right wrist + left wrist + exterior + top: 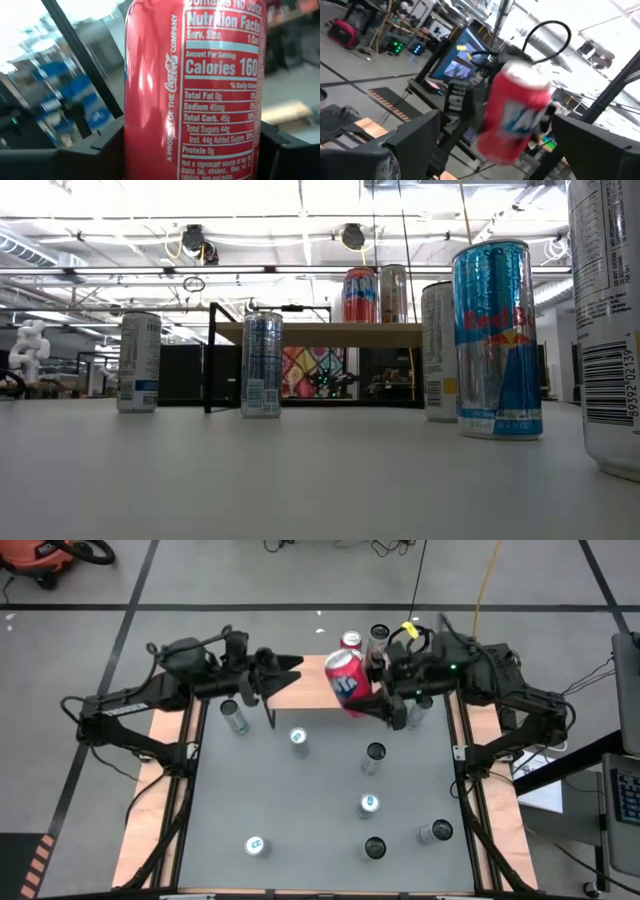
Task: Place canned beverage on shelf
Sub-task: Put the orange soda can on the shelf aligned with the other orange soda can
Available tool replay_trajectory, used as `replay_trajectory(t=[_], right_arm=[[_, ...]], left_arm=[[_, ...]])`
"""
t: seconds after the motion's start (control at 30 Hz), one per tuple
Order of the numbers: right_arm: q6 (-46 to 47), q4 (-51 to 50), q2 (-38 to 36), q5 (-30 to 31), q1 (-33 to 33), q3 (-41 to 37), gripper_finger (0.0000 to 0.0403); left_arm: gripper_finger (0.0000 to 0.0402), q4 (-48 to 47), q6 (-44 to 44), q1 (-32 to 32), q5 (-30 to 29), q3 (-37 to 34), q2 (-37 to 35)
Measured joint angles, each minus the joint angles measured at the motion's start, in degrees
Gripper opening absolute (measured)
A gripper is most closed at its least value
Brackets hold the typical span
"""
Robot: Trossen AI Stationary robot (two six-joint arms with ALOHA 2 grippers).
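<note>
The shelf (312, 683), a light wooden top on thin black legs, stands at the table's far middle and also shows in the low view (318, 331). Two cans (351, 640) (379, 635) stand upright on its right end. My right gripper (378, 690) is shut on a red Fanta can (346, 682) above the shelf's right part. My left gripper (284, 692) is open and empty over the shelf's left end, facing the red can (515, 117) from a short way off. My right gripper pinches the red can's side wall (131, 145) between its two fingers (95, 150), about halfway up the can. The fingers come level from the table's right side. The can is lifted clear of the shelf and looks tilted in the high view, its top up.
Several slim cans stand on the grey table, among them one near the left rail (235, 718), one in the middle (374, 755) and one near the front (257, 846). Pale wooden side boards with black rails (186, 755) (462, 755) edge the table.
</note>
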Motion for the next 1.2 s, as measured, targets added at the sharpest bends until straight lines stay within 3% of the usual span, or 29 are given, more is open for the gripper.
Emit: replay_trajectory(t=[0.2, 0.53, 0.73, 0.97, 1.2], right_arm=[[2.1, 13.76, 2.83, 0.25, 0.46, 0.02, 0.0263], [4.99, 24.73, 8.35, 0.09, 1.42, 0.02, 0.0263], [7.6, 27.96, 10.54, -0.17, 1.69, 0.0, 0.0263], [7.62, 29.8, 10.6, -1.36, 1.69, 0.02, 0.0263], [6.58, 29.27, 10.59, -1.03, 1.63, 0.04, 0.0263]], left_arm=[[0.0384, 1.14, -0.27, -1.16, 2.52, -0.02, 0.51], [0.0384, 0.9, 4.72, -5.92, 1.87, -0.07, 0.62], [0.0384, 1.07, 5.95, -6.98, -0.32, -0.06, 1.89], [0.0384, 7.29, 5.57, -7.77, 4.13, -0.07, 4.75], [0.0384, 9.19, 5.49, -7.77, 1.77, -0.07, 5.76]])
